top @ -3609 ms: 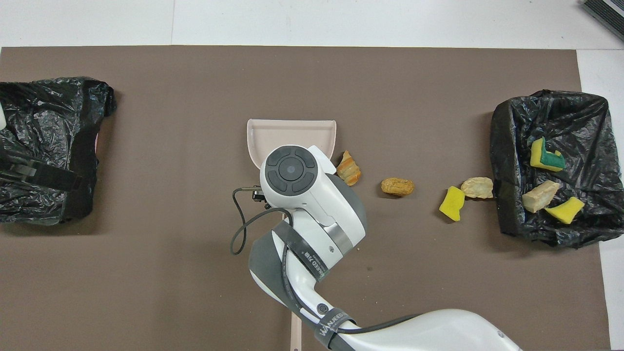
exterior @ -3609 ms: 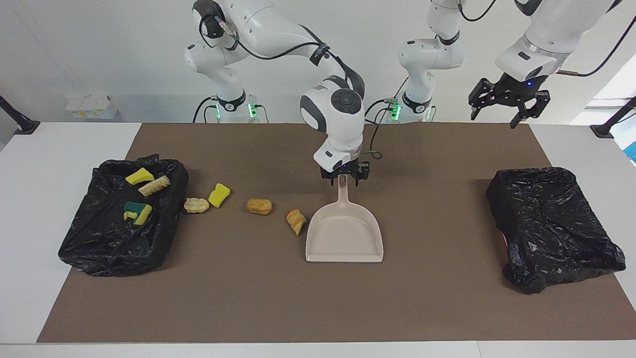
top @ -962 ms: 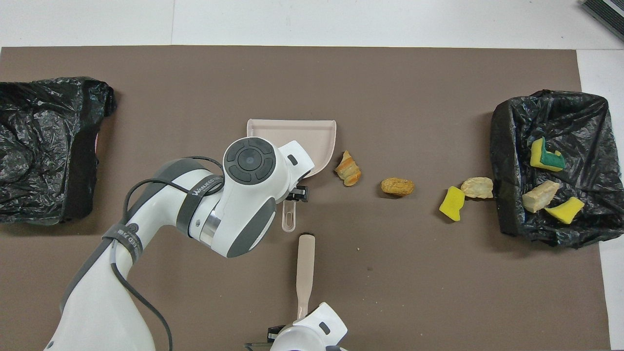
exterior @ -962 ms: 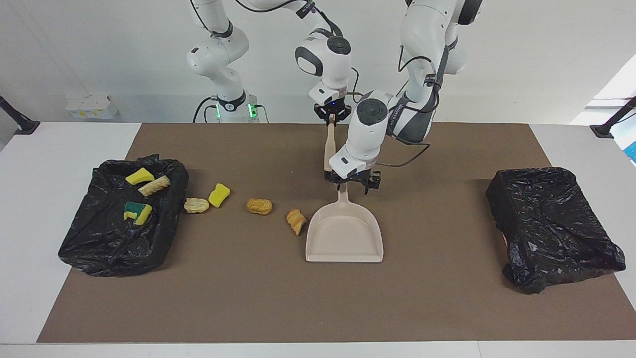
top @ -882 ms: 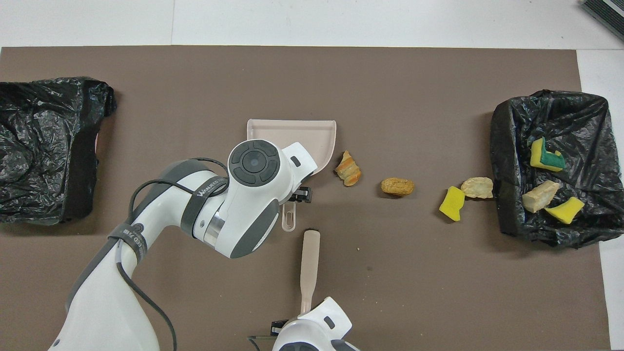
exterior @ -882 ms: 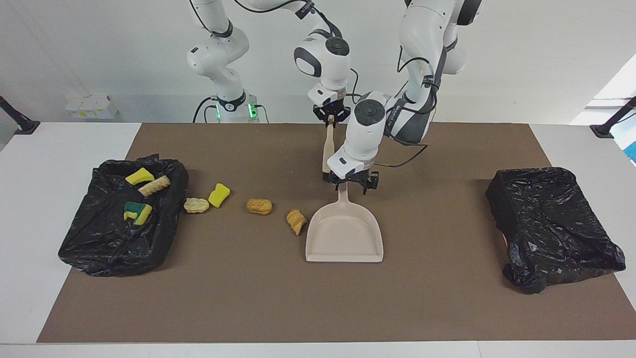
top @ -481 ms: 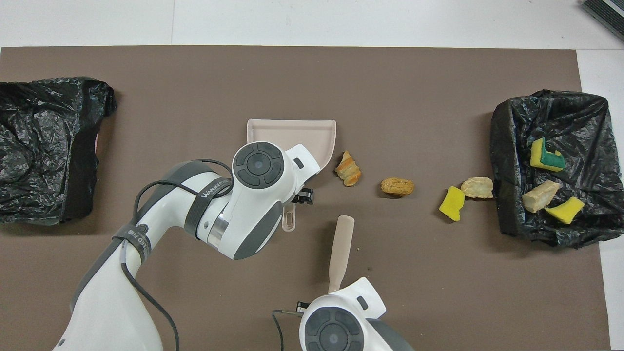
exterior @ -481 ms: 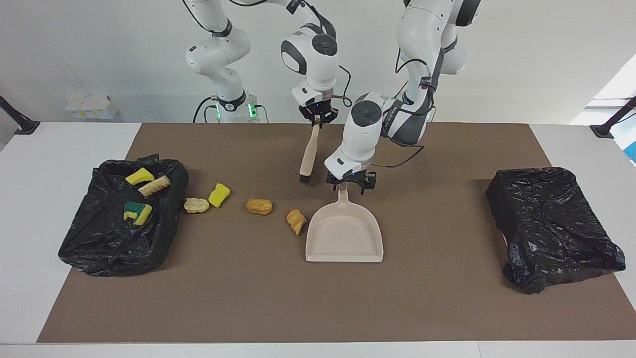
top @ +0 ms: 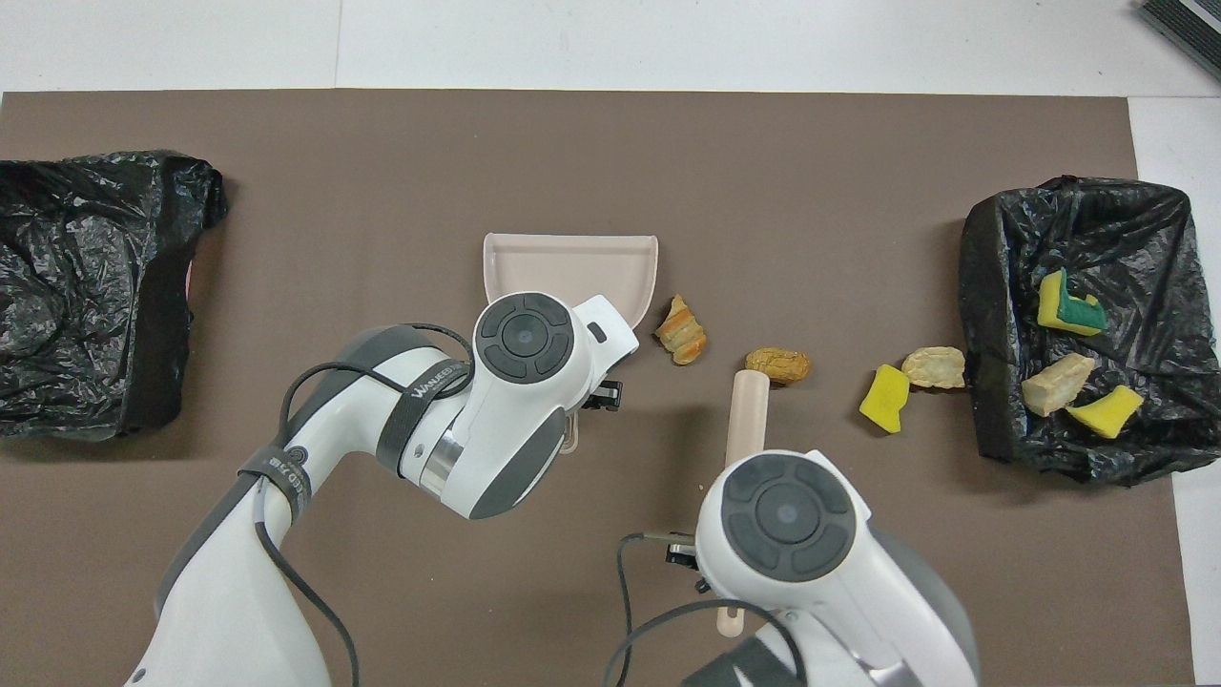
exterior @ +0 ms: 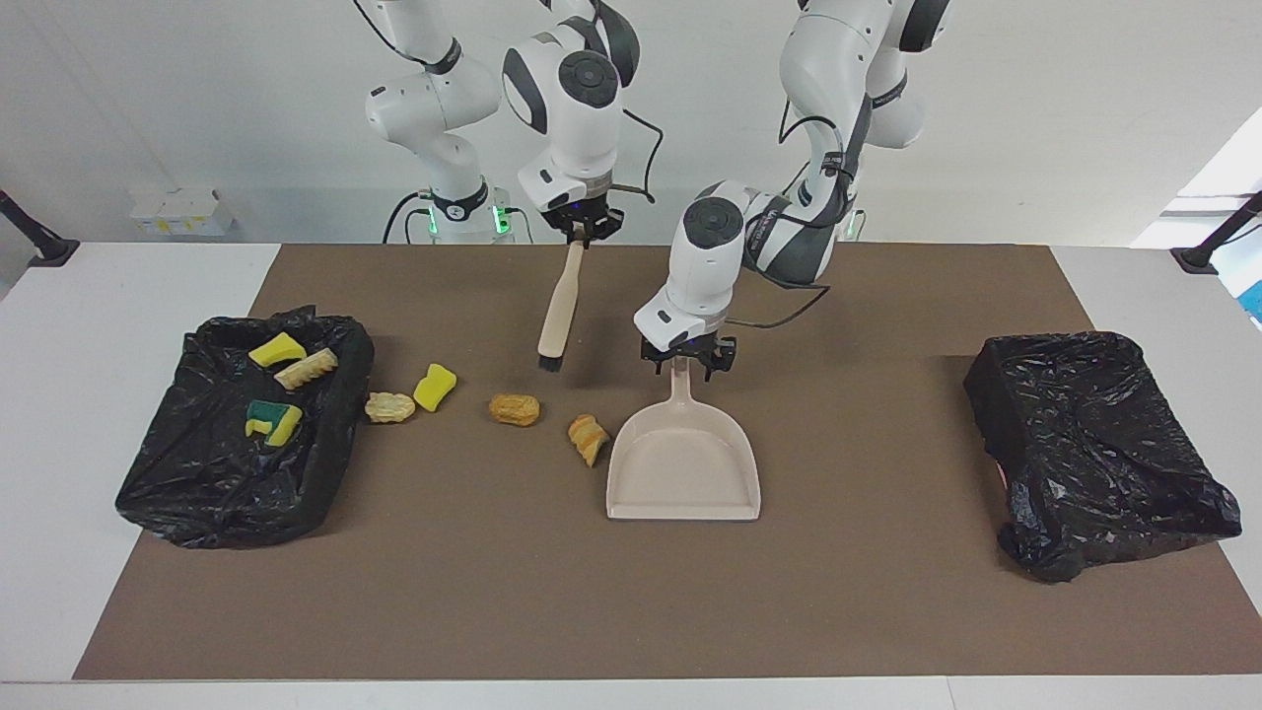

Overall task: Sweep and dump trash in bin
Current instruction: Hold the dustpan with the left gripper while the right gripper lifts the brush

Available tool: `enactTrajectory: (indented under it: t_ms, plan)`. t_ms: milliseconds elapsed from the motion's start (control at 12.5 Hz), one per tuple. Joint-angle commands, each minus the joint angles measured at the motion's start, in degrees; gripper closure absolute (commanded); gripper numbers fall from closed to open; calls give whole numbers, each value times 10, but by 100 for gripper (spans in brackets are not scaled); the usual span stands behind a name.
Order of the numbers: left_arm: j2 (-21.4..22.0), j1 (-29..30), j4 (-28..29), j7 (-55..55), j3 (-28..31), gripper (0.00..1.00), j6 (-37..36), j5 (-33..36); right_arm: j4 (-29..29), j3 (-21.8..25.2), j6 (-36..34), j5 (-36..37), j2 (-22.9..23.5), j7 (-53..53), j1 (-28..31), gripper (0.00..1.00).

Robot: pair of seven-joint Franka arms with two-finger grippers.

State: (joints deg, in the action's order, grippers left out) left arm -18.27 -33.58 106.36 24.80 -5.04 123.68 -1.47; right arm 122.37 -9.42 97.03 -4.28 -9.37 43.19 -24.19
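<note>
Right tool [exterior: 583, 229] is clamped on the brush [exterior: 559, 306], hung bristles-down over the mat. Left tool [exterior: 688, 361] sits at the dustpan [exterior: 683, 463] handle; whether it grips cannot be told. Of the trash, four pieces [exterior: 514, 409] lie on the counter [exterior: 59, 394] between dustpan and the bin [exterior: 177, 473] at the right arm's end, which holds three [exterior: 278, 349]. Sweeping appears not yet begun.

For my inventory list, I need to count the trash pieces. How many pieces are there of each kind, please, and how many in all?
Yellow sponge scraps: 3
Tan or orange bread-like lumps: 4
Total: 7
</note>
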Motion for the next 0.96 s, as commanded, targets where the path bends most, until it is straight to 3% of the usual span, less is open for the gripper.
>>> enactTrajectory:
  t_ms: [0, 160, 241, 401, 561, 642, 882]
  plan:
    - [8, -10, 12, 6, 9, 51, 9, -5, -1, -5, -37, 46, -9, -88, 87, 100]
    - [7, -9, 9, 5, 9, 72, 13, -3, 8, -6, -34, 129, -8, -149, 145, 100]
    - [7, -8, 5, 2, 10, 76, 13, 0, 14, -6, -26, 146, -6, -198, 182, 100]
    - [10, -4, -4, -1, 10, 82, 4, 5, 56, -7, 45, 191, -11, -284, 233, 100]
    - [24, -2, -4, -12, 12, 84, -22, 9, 80, -7, 79, 231, -10, -289, 247, 100]
    - [39, -2, -4, -40, 13, 89, -49, 16, 95, -7, 104, 253, -10, -289, 252, 100]
    - [53, -1, -3, -150, 15, 89, -99, 26, 113, -7, 148, 276, -10, -297, 297, 100]
